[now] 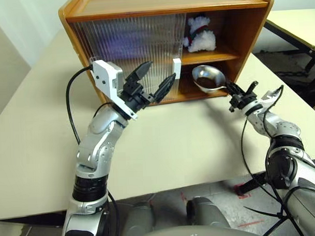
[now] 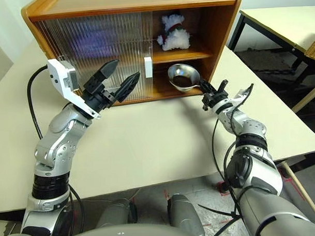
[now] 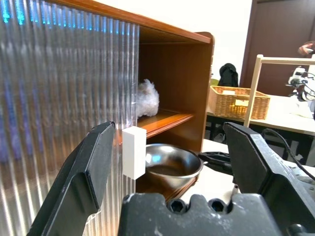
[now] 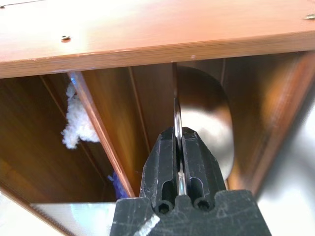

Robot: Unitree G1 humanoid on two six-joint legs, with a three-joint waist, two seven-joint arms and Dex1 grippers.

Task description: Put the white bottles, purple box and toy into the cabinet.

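Left eye view: toy point(image 1: 201, 38) already on the cabinet point(image 1: 247, 21) shelf; right gripper point(image 1: 243, 96) fingers clamped on the handle of a metal dish point(image 1: 208, 77) at the lower opening. Left gripper point(image 1: 150, 82), fingers wide, empty beside the white door handle point(image 1: 177, 68). Risk: dish rim catching the shelf edge, twisting loose from the thin grip.

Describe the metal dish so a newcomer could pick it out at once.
Start at the orange-brown wooden cabinet on the table; its ribbed sliding doors cover the left part, leaving the right side open. At the mouth of the lower open compartment, held roughly level, is the metal dish, its handle clamped in the right tool. It is shiny and bowl-shaped, unlike the fluffy white toy on the shelf above.
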